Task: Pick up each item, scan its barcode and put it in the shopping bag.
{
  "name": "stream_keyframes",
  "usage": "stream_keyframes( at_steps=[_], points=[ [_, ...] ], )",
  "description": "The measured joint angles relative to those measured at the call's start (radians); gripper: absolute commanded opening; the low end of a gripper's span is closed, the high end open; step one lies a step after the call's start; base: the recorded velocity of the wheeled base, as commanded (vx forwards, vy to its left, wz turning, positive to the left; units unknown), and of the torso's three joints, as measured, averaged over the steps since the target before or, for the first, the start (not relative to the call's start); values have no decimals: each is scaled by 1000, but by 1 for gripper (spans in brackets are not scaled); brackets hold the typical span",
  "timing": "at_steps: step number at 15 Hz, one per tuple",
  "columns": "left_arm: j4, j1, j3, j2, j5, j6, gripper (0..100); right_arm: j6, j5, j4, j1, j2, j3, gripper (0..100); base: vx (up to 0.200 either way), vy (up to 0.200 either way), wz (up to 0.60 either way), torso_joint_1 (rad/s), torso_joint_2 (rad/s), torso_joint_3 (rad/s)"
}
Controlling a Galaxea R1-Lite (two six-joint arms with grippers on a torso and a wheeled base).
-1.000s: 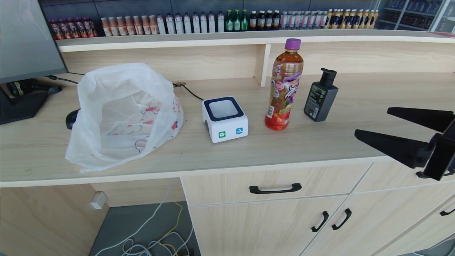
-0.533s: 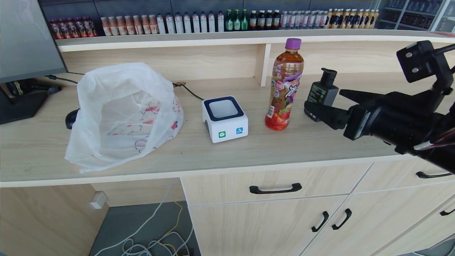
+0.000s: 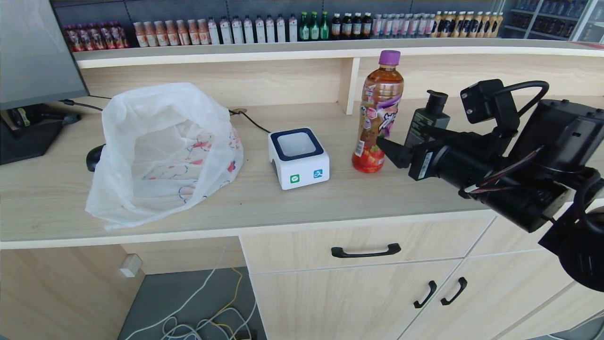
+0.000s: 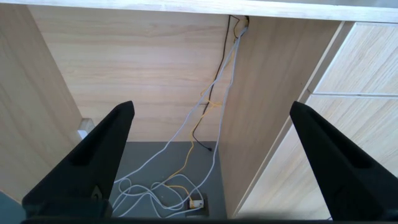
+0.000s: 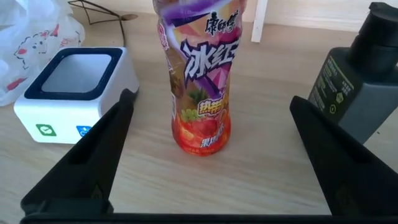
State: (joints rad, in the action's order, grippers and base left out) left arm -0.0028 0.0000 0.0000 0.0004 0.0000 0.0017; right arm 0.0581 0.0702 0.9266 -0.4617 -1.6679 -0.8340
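Right pincer point(image 5: 211, 99) is spread wide and holds nothing. Its two black fingers point at the orange tea bottle with purple cap point(image 3: 377, 113), which stands upright on the light wooden counter point(image 3: 330, 198), in line with the gap between them and not gripped. Just beside this bottle, on the robot's right, stands the dark grey pump bottle point(image 3: 424, 130). On the other side is the white square scanner box point(image 3: 298, 158), and farther left the open white plastic shopping bag point(image 3: 160, 151). Left pincer point(image 4: 211, 106), also wide open and empty, hangs below the counter near loose cables point(image 4: 186, 180).

Pump bottle point(image 3: 432, 118) lower half hidden behind right arm point(image 3: 519, 189).
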Motion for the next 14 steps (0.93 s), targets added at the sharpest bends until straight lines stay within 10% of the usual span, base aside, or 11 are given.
stream_keyframes(
  at_steps=[14],
  points=[
    [0,0,0,0,0,0,100,9,98,161,0,-101,-51,100,0,0,0,0,0,0]
  ],
)
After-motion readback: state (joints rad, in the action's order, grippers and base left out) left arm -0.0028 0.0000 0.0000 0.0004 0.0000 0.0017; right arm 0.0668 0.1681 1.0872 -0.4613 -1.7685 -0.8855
